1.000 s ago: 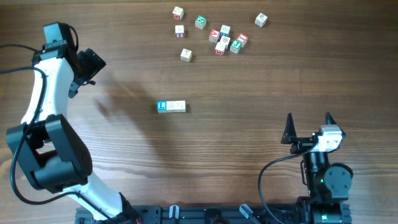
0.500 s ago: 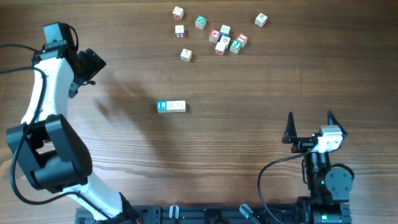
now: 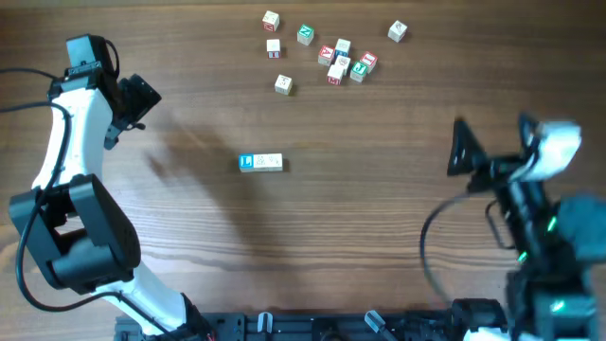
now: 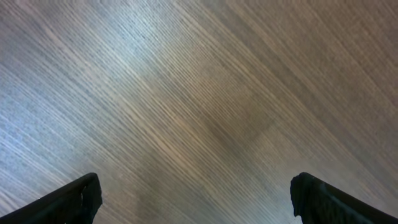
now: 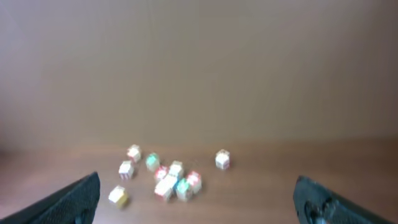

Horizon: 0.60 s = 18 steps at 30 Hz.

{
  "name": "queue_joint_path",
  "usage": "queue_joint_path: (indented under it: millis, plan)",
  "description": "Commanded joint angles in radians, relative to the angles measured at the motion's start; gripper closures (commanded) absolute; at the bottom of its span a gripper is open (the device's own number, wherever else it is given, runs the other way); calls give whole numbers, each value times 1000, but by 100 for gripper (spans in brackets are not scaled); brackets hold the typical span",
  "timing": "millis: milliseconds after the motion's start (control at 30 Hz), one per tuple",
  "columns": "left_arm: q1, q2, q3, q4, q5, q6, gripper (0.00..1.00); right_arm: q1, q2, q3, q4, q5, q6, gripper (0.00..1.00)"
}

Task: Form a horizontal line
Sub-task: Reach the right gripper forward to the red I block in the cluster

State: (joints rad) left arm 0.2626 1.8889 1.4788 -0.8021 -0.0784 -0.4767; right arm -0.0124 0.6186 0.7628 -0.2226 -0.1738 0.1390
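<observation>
Right hand [image 5: 196,186] up high, facing forward — left hand [image 4: 196,186] facing down

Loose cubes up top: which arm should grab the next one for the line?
Probably right. The right tool, open, faces the loose cubes, which show in its wrist view; the left tool sits far off, seeing only bare table.

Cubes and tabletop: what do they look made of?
Row of cubes: likely wood, pale matte faces, one end printed blue with a white L. Loose cubes: same look, some faces printed green or red. Tabletop: brown streaked grain, soft sheen; solid wood or laminate, cannot tell.
</observation>
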Motion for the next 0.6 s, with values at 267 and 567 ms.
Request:
queue_joint_path:
  millis: [267, 567]
  plan:
    - [0, -11, 8, 0, 3, -2, 0, -2, 816, 1087, -644, -200, 19, 0]
    - [-1, -11, 8, 0, 3, -2, 0, 28, 1169, 1236, -592, -245, 70, 0]
